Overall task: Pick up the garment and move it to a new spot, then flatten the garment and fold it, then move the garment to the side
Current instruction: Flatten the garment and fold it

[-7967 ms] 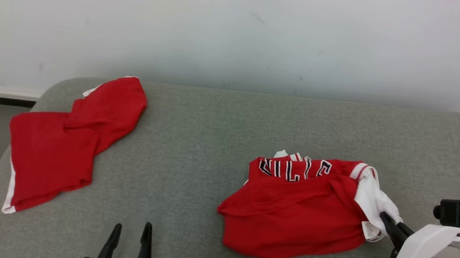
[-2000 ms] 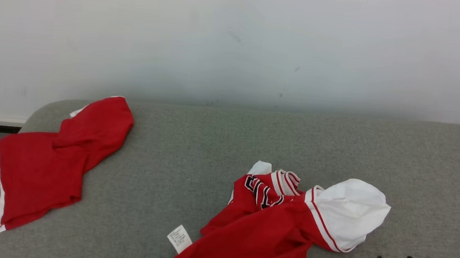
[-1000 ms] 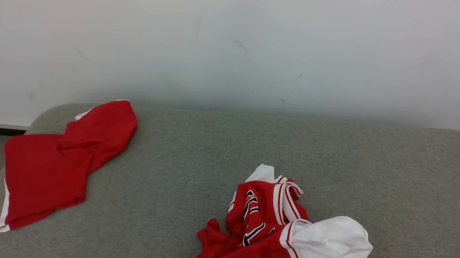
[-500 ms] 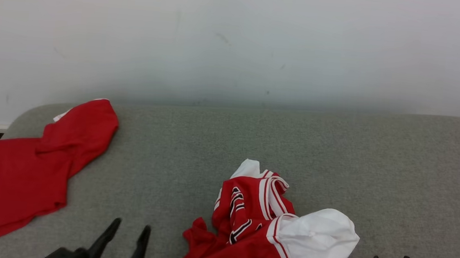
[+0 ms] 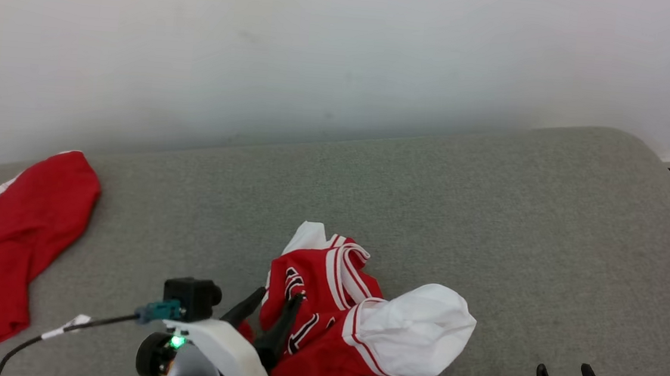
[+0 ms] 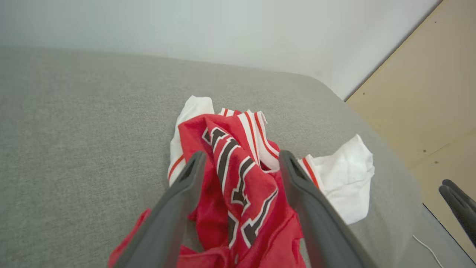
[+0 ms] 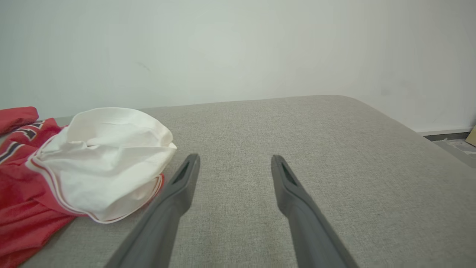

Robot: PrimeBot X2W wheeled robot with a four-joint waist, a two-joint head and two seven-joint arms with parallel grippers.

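Bright, even light; soft shadows.

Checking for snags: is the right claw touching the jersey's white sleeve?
Apart. The head view shows bare grey cushion between the right claw and the white sleeve.

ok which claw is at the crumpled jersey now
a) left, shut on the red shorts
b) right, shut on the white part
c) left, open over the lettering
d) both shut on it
c: the left claw is open, fingers either side of the jersey lettering; the right claw is open over bare grey cushion.
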